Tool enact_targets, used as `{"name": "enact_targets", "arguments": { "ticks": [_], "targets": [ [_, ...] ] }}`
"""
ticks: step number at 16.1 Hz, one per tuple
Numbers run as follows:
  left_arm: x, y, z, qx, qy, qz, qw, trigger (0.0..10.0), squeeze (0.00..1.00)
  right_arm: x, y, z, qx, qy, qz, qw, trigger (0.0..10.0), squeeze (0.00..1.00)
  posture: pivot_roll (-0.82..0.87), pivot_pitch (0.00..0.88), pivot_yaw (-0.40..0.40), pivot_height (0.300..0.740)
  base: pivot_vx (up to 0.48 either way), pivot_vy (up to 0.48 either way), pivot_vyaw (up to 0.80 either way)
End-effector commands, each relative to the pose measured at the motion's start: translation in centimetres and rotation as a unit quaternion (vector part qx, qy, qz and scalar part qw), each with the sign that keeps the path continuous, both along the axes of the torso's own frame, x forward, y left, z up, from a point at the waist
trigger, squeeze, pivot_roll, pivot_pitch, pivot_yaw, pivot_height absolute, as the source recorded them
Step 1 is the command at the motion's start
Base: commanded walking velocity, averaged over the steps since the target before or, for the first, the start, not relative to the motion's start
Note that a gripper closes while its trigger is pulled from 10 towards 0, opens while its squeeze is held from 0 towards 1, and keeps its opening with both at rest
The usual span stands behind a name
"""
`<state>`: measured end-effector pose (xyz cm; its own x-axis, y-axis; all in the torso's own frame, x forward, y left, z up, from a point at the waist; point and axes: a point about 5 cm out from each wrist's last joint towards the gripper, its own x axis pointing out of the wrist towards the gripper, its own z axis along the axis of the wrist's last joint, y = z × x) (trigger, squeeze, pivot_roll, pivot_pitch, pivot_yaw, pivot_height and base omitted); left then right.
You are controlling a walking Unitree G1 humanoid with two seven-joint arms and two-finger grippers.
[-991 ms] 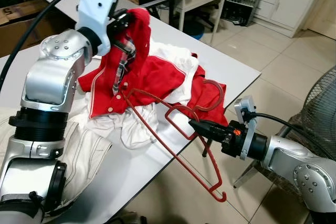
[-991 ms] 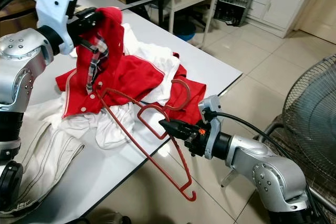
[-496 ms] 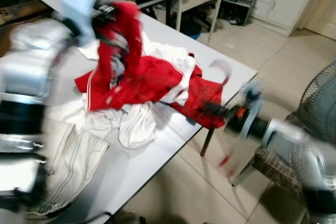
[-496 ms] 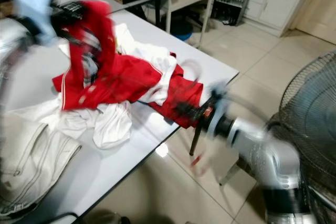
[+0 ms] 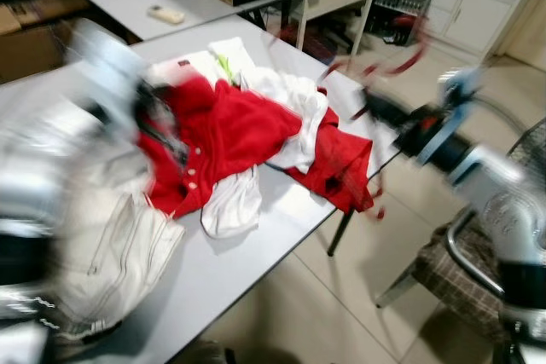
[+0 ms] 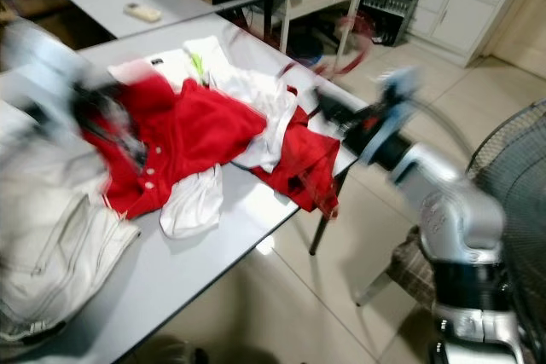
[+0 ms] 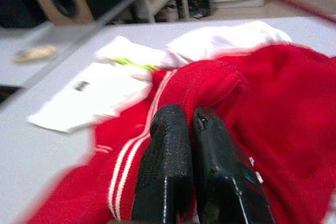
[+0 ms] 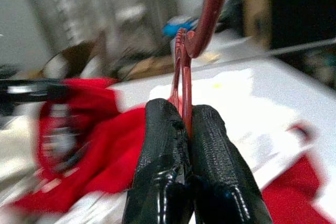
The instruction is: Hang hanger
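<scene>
At the near-left of the heap of clothes on the bench (image 5: 256,245), the left gripper (image 7: 190,124) has its fingers pressed together on the collar of the red jacket (image 5: 230,130), which otherwise lies spread across the pile. A white garment (image 5: 286,95) lies against the jacket's far side. Off the heap's right end, beyond the bench edge, the right gripper (image 8: 185,114) pinches the red hanger (image 8: 202,19) by its neck, the hook rising above the fingers; the head views smear the rest into streaks, so I can't tell how the bar lies. The hanger looks well apart from the collar, so it seems the right arm must carry it left.
</scene>
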<state>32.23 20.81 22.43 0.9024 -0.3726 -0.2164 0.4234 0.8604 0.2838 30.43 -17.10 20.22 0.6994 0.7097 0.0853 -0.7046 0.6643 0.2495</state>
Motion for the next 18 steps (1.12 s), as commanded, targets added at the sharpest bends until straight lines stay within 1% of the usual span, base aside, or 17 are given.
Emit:
{"name": "enact_targets", "arguments": {
  "ticks": [1,2,3,4,6,7,8,9,11,13,14,15,17,18],
  "targets": [
    [0.3,-1.0,1.2,0.0,-0.048,0.008,0.999,0.0,0.0,-1.3,0.5,0.4,0.001,-0.002,0.05,0.999,10.0,0.0,-0.04,0.0,-0.054,0.74,0.0,0.0,0.0],
    [0.8,-1.4,1.9,-0.005,-0.075,0.022,0.997,0.0,0.0,-2.6,0.8,-0.4,-0.006,0.021,0.094,0.995,10.0,0.0,-0.04,0.0,-0.054,0.74,0.0,0.0,0.0],
    [1.1,-1.1,2.7,-0.005,-0.093,0.035,0.995,0.0,0.0,-3.3,0.9,-1.0,-0.012,0.036,0.111,0.993,10.0,0.0,-0.04,0.0,-0.054,0.74,0.0,0.0,0.0],
    [1.6,-0.4,4.1,-0.003,-0.117,0.054,0.992,0.0,0.0,-4.2,0.9,-2.3,-0.026,0.07,0.125,0.989,10.0,0.0,-0.05,0.0,-0.048,0.74,0.0,0.0,0.0],
    [1.6,0.4,5.7,-0.005,-0.14,0.069,0.988,0.0,0.0,-4.9,1.1,-3.2,-0.027,0.091,0.128,0.987,10.0,0.0,-0.06,0.0,-0.036,0.74,0.0,0.0,0.0],
    [1.5,0.2,6.3,-0.015,-0.149,0.056,0.987,0.0,0.0,-5.2,1.3,-3.2,-0.016,0.095,0.134,0.986,10.0,0.0,-0.06,0.0,-0.032,0.74,0.0,0.0,0.0],
    [1.3,-0.6,7.0,-0.029,-0.156,0.018,0.987,0.0,0.0,-5.2,1.7,-3.2,-0.006,0.096,0.139,0.986,10.0,0.0,-0.06,0.0,-0.031,0.74,0.0,0.0,0.0],
    [1.0,-1.3,7.5,-0.023,-0.154,-0.014,0.988,0.0,0.0,-5.3,1.9,-3.1,0.003,0.096,0.146,0.985,10.0,0.0,-0.06,0.0,-0.032,0.74,0.0,0.0,0.0],
    [0.7,-2.5,7.6,-0.011,-0.138,-0.065,0.988,0.0,0.0,-5.4,2.6,-3.1,0.023,0.098,0.169,0.981,10.0,0.0,-0.05,0.0,-0.035,0.74,0.0,0.0,0.0],
    [0.8,-2.9,7.6,-0.007,-0.142,-0.07,0.987,0.0,0.0,-5.5,3.1,-3.1,0.039,0.102,0.187,0.976,10.0,0.0,-0.05,0.0,-0.036,0.74,0.0,0.0,0.0],
    [0.7,-3.3,7.6,-0.016,-0.139,-0.08,0.987,0.0,0.0,-5.3,3.3,-3.3,0.04,0.108,0.187,0.976,10.0,0.0,-0.05,0.0,-0.038,0.74,0.0,0.0,0.0],
    [0.7,-3.5,7.6,-0.011,-0.141,-0.081,0.987,0.0,0.0,-5.3,3.5,-3.4,0.038,0.113,0.189,0.975,10.0,0.0,-0.05,0.0,-0.038,0.74,0.0,0.0,0.0],
    [0.8,-3.2,7.6,-0.01,-0.144,-0.071,0.987,0.0,0.0,-5.3,3.6,-3.4,0.037,0.114,0.192,0.974,10.0,0.0,-0.04,0.0,-0.04,0.74,0.0,0.0,0.0],
    [1.2,-2.2,7.4,0.031,-0.153,-0.029,0.987,0.0,0.0,-5.5,3.4,-3.3,0.032,0.113,0.192,0.974,10.0,0.0,-0.04,0.0,-0.042,0.74,0.0,0.0,0.0]
  ]
}}
